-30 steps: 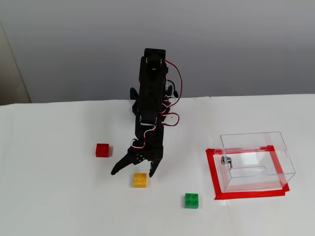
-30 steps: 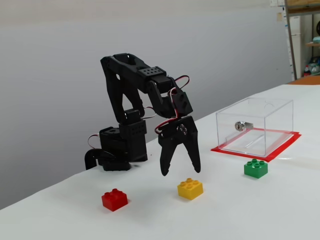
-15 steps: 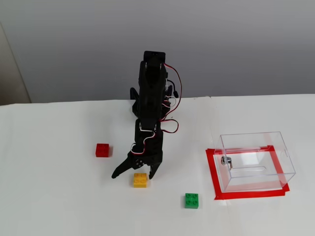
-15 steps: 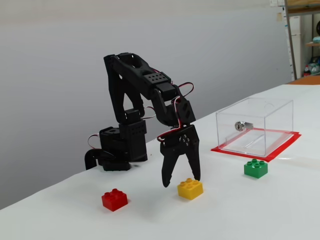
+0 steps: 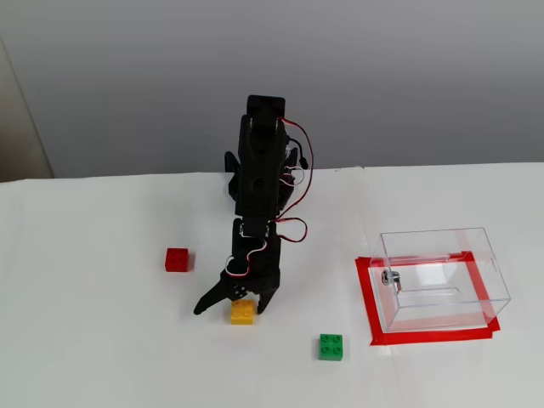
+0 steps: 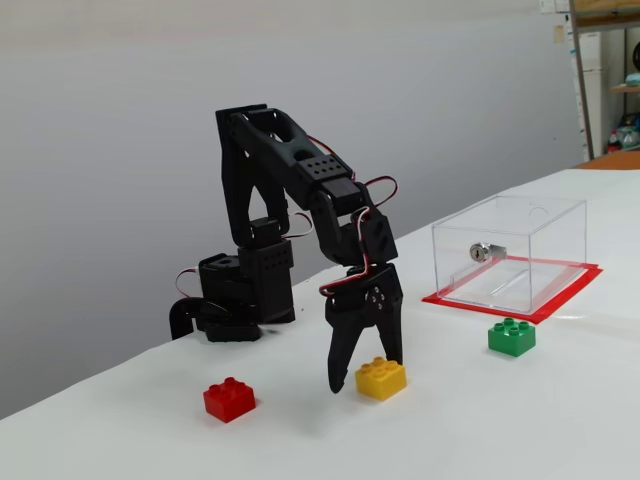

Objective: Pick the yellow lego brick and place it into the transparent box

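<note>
Straddling yellow lego brick (image 6: 381,377), fingers (image 6: 342,365) spread

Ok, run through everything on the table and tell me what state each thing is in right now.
Pincer: open, lowered around the yellow brick, one finger on each side.
Yellow brick: on the table, studs up, not lifted.
Red brick: on the table, untouched.
Green brick: on the table, untouched, near the box.
Box: upright on red tape, no brick inside.
</note>
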Motion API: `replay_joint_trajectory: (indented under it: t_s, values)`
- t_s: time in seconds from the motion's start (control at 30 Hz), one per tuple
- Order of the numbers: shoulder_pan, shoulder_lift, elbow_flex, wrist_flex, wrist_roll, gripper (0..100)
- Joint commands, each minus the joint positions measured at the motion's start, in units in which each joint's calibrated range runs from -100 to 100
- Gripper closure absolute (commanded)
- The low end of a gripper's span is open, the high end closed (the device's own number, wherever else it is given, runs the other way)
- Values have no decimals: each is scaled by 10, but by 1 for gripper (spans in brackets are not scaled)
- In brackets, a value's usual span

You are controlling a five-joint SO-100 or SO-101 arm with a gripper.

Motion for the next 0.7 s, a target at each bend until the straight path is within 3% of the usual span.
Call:
replay_joint_trajectory:
  t_s: [0.0, 0.47, 0.67]
  values:
    - [5, -2, -21, -1, 2, 47]
    - [5, 13, -14, -4, 3, 47]
    - [5, 8, -16, -4, 3, 67]
